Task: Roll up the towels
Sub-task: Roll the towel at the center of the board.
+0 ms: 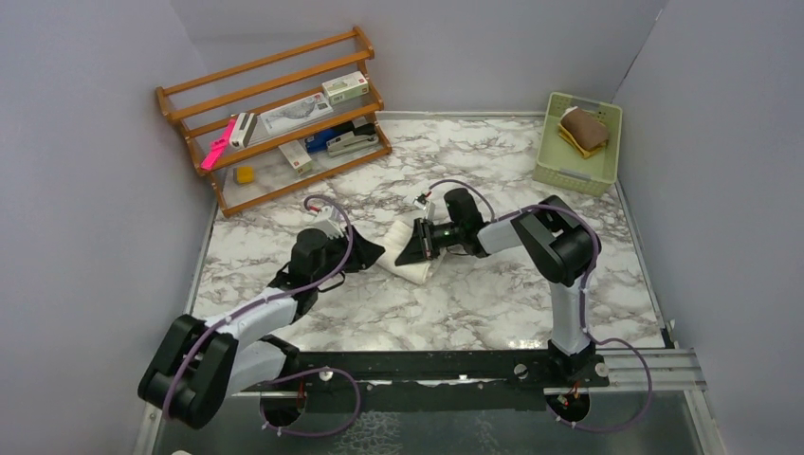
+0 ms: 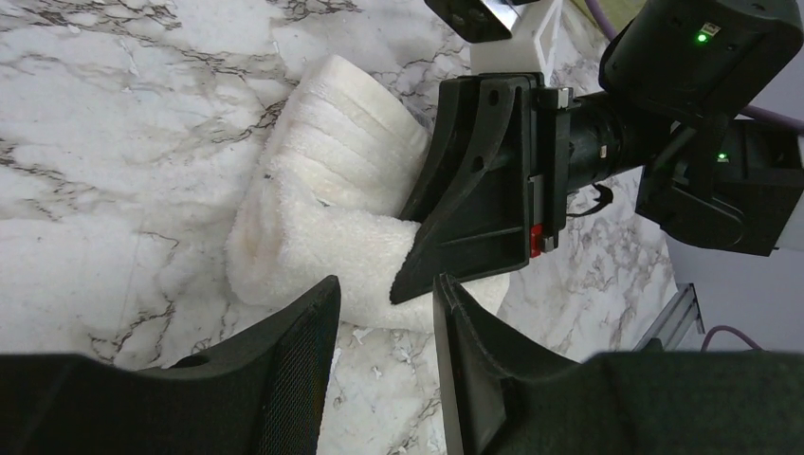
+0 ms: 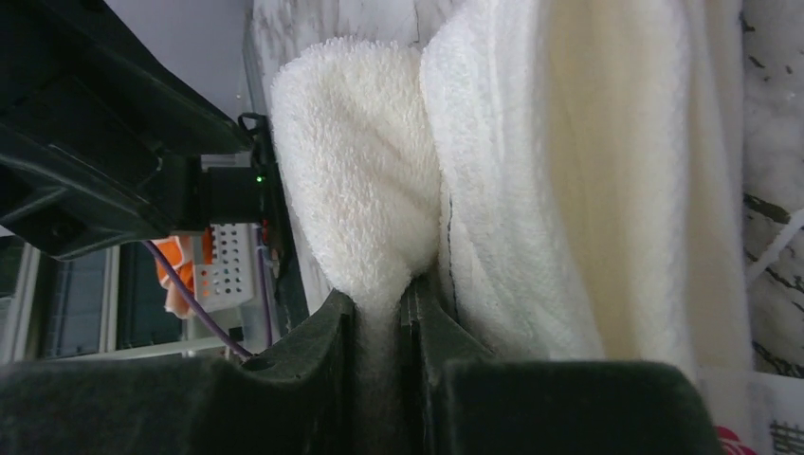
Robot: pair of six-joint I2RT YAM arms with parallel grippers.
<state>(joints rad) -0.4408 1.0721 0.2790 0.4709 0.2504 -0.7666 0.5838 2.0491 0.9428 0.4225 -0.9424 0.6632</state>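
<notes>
Cream towel (image 2: 322, 190) lies about the middle of the table (image 1: 493, 303), partly rolled into a thick, loose bundle, and it sits right between the two arms. Its long axis runs roughly from left to right, slanting a little toward the near edge on the right, so each arm meets an end of it.

The right fingers (image 3: 417, 327) are nearer: they reach in from the right edge's side and are closed tight on a soft flap of the cloth, which bulges out just past the tips in the right wrist view. The rest of the bundle lies against that flap on the side toward the far edge.

The left fingers (image 2: 318, 318) come from the left edge's side and stop just beside the bundle. They are part open with a narrow gap and hold nothing. From them the towel lies straight ahead, with the right arm's fingers across its far side.

My reading is that the roll is only half made. The next turn likely depends on the left arm, while the right arm lets go of its pinched flap.

The mustard towel (image 1: 583, 128) rests in the basket (image 1: 569, 180) at the far right corner, well apart from both arms.
</notes>
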